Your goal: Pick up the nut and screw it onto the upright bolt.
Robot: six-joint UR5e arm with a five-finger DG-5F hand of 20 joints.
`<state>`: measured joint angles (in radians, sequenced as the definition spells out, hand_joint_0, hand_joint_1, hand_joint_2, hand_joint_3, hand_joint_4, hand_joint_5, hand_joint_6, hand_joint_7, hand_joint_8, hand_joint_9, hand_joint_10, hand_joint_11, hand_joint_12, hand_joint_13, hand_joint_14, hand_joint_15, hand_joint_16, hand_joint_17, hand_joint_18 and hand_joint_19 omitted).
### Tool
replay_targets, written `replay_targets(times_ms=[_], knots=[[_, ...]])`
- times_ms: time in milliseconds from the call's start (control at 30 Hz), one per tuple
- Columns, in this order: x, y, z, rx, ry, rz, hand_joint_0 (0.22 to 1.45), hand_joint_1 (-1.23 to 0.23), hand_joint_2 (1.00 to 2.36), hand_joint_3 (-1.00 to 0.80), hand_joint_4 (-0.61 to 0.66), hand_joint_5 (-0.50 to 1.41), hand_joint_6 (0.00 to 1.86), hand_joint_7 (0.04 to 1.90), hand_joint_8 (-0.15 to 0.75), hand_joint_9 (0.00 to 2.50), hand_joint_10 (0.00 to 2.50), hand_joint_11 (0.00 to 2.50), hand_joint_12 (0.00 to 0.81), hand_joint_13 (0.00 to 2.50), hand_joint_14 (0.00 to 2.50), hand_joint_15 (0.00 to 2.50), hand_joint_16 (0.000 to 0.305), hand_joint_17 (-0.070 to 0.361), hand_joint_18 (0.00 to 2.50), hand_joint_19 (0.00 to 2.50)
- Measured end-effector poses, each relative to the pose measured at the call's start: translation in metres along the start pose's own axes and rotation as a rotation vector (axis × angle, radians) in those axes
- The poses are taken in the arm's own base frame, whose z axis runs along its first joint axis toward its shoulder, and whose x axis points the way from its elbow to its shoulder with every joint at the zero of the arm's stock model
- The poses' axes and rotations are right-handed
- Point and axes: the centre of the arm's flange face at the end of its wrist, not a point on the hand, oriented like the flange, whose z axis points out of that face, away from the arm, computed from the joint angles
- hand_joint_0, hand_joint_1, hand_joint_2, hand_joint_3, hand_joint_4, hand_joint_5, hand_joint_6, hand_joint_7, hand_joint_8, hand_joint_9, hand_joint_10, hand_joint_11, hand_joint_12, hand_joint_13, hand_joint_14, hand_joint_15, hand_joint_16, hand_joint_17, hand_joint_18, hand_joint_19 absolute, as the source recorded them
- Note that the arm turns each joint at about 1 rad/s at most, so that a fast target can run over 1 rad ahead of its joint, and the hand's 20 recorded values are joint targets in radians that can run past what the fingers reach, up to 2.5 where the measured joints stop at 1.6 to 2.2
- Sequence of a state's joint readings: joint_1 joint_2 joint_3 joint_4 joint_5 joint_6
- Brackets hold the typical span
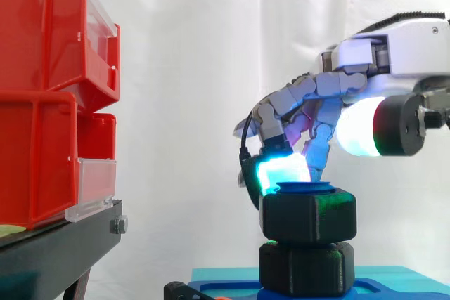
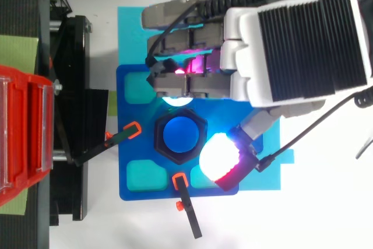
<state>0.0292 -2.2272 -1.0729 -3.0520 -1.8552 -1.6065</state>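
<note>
On the blue base (image 2: 156, 193), the nut (image 1: 309, 217) tops the bolt (image 2: 179, 135) under the hand (image 1: 330, 86).

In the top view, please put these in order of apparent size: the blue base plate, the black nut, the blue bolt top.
1. blue base plate
2. black nut, nearer the camera, yet clearly smaller
3. blue bolt top, the disc inside the nut

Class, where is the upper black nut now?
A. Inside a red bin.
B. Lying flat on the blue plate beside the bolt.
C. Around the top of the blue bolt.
C: the black nut rings the top of the blue bolt, raised above a second black hex piece.
</note>
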Motion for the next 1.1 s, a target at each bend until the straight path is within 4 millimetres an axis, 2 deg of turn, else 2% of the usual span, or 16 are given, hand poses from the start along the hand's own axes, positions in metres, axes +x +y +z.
replay_targets(times_ms=[33,133,200,267,367,500,667,900,1100], knots=[[-0.003,-0.002,-0.001,-0.001,0.0,-0.001,0.55,-0.21,1.0,-0.5,0.17,0.05,0.5,1.4,0.26,1.19,0.0,0.0,0.202,0.72,0.0,0.0,0.015,0.034,0.35,0.0],[-0.016,-0.007,-0.002,0.0,0.001,-0.011,0.55,-0.2,1.0,-0.5,0.16,0.0,0.5,1.24,0.26,1.13,0.0,0.0,0.208,0.7,0.0,0.0,0.016,0.037,0.33,0.0],[-0.026,-0.008,-0.002,0.002,-0.001,-0.019,0.55,-0.19,1.0,-0.5,0.2,-0.02,0.51,1.16,0.254,1.1,0.0,0.0,0.22,0.68,0.0,0.0,0.017,0.039,0.31,0.0],[-0.033,-0.008,-0.001,0.001,-0.005,-0.026,0.54,-0.18,1.0,-0.5,0.26,-0.05,0.5,0.98,0.247,1.06,0.0,0.0,0.231,0.65,0.0,0.0,0.019,0.043,0.29,0.0],[-0.038,-0.006,0.0,-0.001,-0.012,-0.032,0.54,-0.18,1.0,-0.5,0.24,-0.07,0.5,0.83,0.242,1.01,0.0,0.0,0.238,0.63,0.0,0.0,0.021,0.046,0.26,0.0],[-0.041,-0.001,0.005,-0.004,-0.035,-0.039,0.53,-0.16,1.0,-0.5,0.23,-0.08,0.5,0.77,0.236,0.96,0.0,0.0,0.244,0.59,0.0,0.0,0.022,0.05,0.22,0.0],[-0.035,0.011,0.015,-0.011,-0.063,-0.044,0.53,-0.15,1.0,-0.5,0.22,-0.08,0.5,0.73,0.229,0.92,0.0,0.0,0.252,0.55,0.0,0.0,0.024,0.053,0.19,0.0],[-0.008,0.034,0.024,-0.018,-0.072,-0.003,0.52,-0.13,1.0,-0.5,0.22,-0.09,0.5,0.69,0.22,0.86,0.0,0.0,0.261,0.49,0.0,0.0,0.026,0.058,0.14,0.0],[0.0,0.04,0.025,-0.022,-0.067,0.008,0.52,-0.11,1.0,-0.5,0.21,-0.1,0.5,0.69,0.215,0.81,0.0,0.0,0.268,0.45,0.0,0.0,0.027,0.061,0.1,0.0]])
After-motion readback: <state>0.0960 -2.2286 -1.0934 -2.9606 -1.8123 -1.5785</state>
